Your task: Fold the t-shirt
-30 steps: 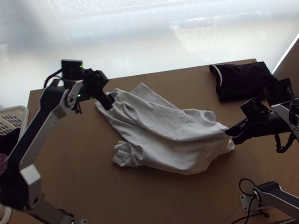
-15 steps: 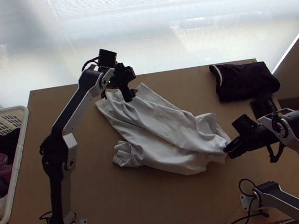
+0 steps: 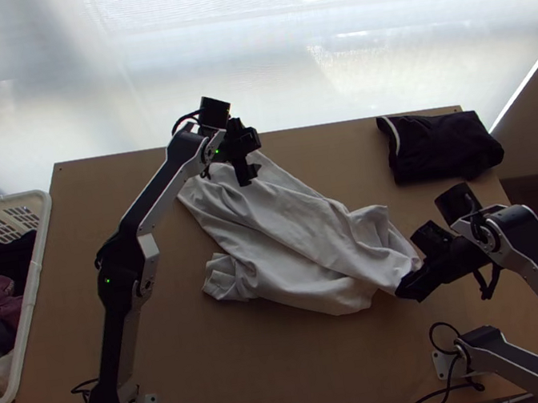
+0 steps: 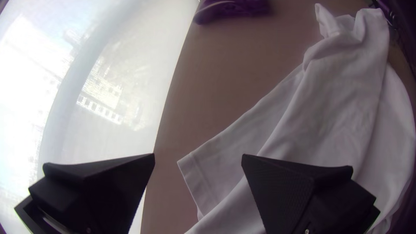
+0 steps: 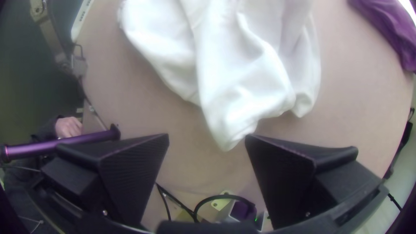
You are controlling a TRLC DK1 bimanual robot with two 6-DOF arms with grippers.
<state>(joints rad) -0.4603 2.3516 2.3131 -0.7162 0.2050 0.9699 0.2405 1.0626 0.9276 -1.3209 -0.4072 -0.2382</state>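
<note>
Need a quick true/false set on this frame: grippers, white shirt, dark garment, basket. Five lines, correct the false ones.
1. The left gripper is open near the white cloth t-shirt. True.
2. The t-shirt is folded into a neat square. False: it lies creased and uneven, slanting across the light wooden table.
3. The dark cloth garment lies toward the table's far right corner in the top view. True.
4. The right gripper is shut. False: its fingers are apart.
5. The white plastic basket holds clothes. True.
</note>
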